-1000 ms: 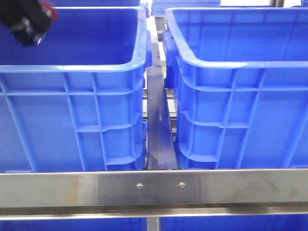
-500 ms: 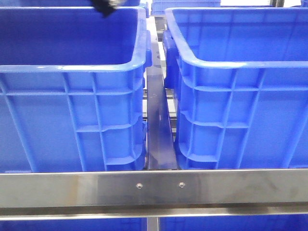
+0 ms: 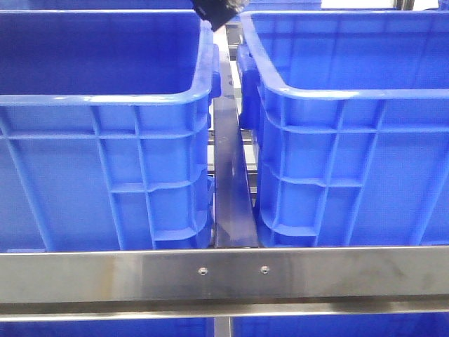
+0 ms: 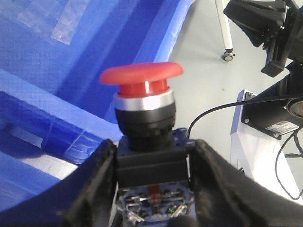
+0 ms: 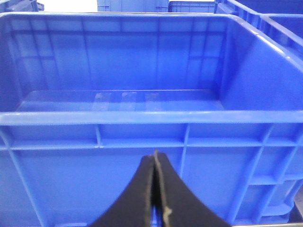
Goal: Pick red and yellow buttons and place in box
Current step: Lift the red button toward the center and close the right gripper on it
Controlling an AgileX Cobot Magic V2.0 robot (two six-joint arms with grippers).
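- the left gripper (image 4: 154, 189) is clamped on a red button (image 4: 143, 101): its two black fingers (image 4: 92, 189) press the square dark base of the switch from either side, and the red mushroom cap stands upright above a silver collar and a black barrel.
- small wires and solder points show under the button's base, between the fingers.
- in the left wrist view the button sits beside the rim of a blue crate (image 4: 71, 71); past that rim lie a pale floor, a castor wheel (image 4: 228, 56) and black equipment with cables (image 4: 279, 109).
- in the front view only a dark tip of the left gripper (image 3: 217, 10) shows at the far edge, above the gap between the two crates; the button itself cannot be made out there.
- the left crate (image 3: 105, 175) and the right crate (image 3: 351, 175) stand side by side, apart, with a dark metal rail (image 3: 231, 203) running between them towards the far edge.
- a steel crossbar (image 3: 224, 277) with two screws runs along the near edge, in front of both crates.
- the right gripper (image 5: 155, 198) has its jaws together, the black fingertips touching along one seam, with nothing between them.
- it sits just outside the ribbed wall of a blue box (image 5: 142, 142), below the rolled rim; the floor of that box is bare blue plastic with faint glare.
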